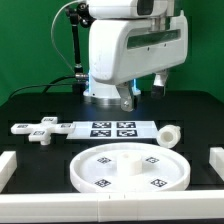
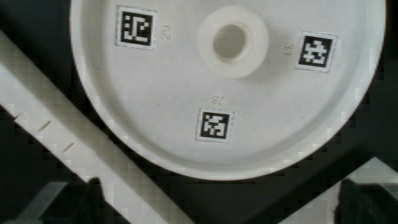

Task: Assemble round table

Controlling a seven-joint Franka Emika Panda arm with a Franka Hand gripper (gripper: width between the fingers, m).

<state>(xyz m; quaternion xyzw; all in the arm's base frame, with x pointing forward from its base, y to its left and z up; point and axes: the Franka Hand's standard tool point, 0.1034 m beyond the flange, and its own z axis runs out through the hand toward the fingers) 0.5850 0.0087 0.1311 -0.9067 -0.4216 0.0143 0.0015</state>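
Round disc (image 1: 130, 172) flat, rim up, cyl leg (image 1: 169, 133) on side, cross foot (image 1: 38, 130) flat, claw (image 2: 214, 205) wide, empty

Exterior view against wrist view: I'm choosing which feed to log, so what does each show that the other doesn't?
Only the exterior view: the cross-shaped foot piece, the cylinder leg, the marker board and the arm. Only the wrist view: the hole in the disc's hub, close up. Both: the round disc with its markers, and a white border bar.
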